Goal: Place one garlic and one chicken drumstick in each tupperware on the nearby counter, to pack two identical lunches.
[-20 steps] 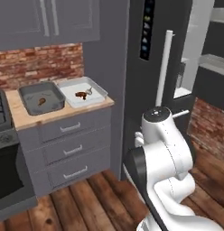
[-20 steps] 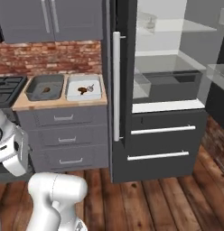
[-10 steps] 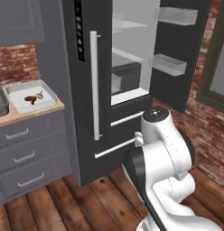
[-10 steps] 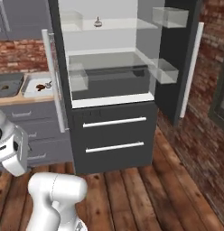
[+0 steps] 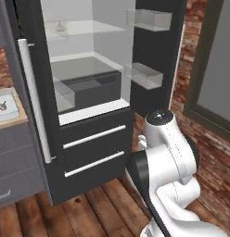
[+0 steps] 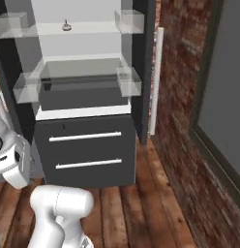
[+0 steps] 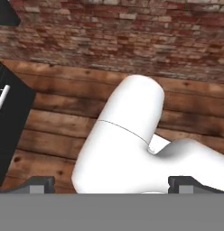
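Note:
One small garlic (image 6: 67, 26) with a pointed stem sits on the top shelf of the open fridge; the left base view shows this garlic (image 5: 60, 27) too. At that view's far left edge, the pale tupperware (image 5: 10, 111) rests on the counter (image 5: 17, 122) with a brown chicken drumstick (image 5: 1, 108) in it. My gripper (image 7: 113, 184) is open, its fingertips (image 7: 41, 183) wide apart with nothing held. It faces the wooden floor, far from the garlic and the tray.
The fridge (image 5: 96, 115) stands open, its right door (image 5: 156, 51) swung out with clear door bins (image 5: 143, 76). Two lower drawers (image 6: 85, 150) have silver handles. A brick wall (image 6: 182, 97) and a dark framed panel (image 6: 223, 97) close the right side.
The base has turned right, so both base views swung from the counter to the open fridge. The counter and its trays slid off to the left edge.

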